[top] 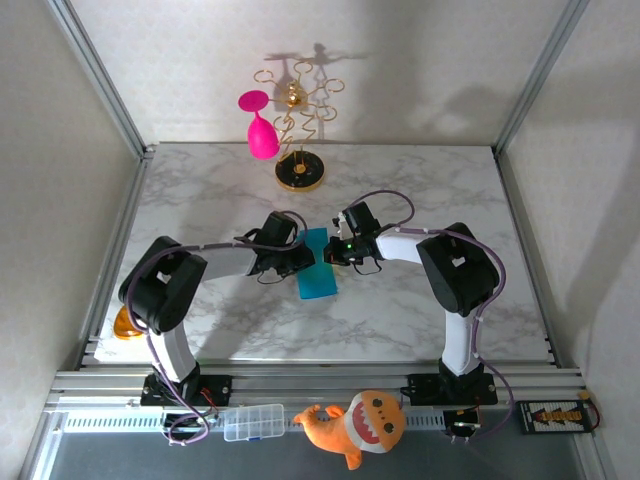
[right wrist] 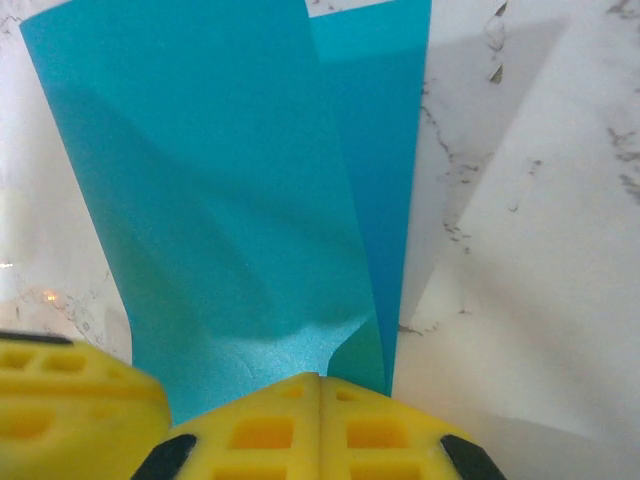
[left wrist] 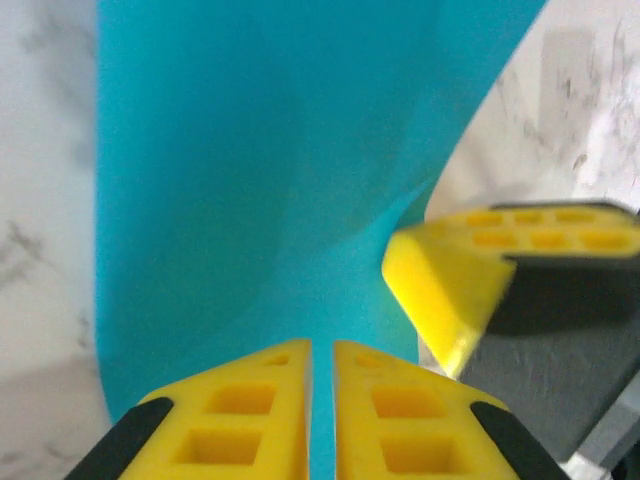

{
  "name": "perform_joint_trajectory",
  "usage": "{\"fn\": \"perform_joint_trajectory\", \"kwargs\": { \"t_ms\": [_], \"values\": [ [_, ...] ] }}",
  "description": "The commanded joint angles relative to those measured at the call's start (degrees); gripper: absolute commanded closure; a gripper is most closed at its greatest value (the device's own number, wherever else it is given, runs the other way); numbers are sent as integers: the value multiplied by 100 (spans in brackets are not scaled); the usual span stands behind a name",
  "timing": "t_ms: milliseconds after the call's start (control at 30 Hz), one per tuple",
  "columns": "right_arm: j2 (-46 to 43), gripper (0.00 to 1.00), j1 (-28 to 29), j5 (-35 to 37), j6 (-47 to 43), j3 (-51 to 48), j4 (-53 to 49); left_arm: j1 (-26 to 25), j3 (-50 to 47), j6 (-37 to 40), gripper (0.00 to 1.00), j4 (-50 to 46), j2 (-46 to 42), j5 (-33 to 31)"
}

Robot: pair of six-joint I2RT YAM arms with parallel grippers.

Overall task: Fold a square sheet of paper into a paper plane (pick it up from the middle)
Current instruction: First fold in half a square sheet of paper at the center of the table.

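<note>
left gripper [left wrist: 321, 345] is above the folded square sheet of paper [top: 318, 278] at 9 o'clock, right gripper [right wrist: 320, 378] pinches it from 3 o'clock.

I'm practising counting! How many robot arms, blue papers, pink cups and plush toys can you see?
Robot arms: 2, the left arm and the right arm
Blue paper: 1
Pink goblet: 1
Orange plush toy: 1
Total: 5
</note>
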Motion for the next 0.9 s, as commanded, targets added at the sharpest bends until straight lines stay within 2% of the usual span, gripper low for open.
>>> {"fn": "perform_joint_trajectory", "kwargs": {
  "t_ms": [0, 433, 633, 767, 867],
  "values": [
    [720, 100, -201, 1529, -107, -498, -1343, 181, 140, 100, 86, 232, 95, -82],
    [806, 100, -197, 1714, -226, -488, -1470, 613, 90, 563, 86, 76, 467, -256],
    [817, 100, -200, 2017, -326, -544, -1576, 950, 122, 927, 86, -480, 380, -581],
    [783, 100, -201, 2046, -355, -541, -1583, 1044, 223, 986, 85, -457, 72, -364],
    [781, 100, -198, 2003, -353, -520, -1577, 974, 228, 755, 85, 4, -155, 205]
  ]
}}
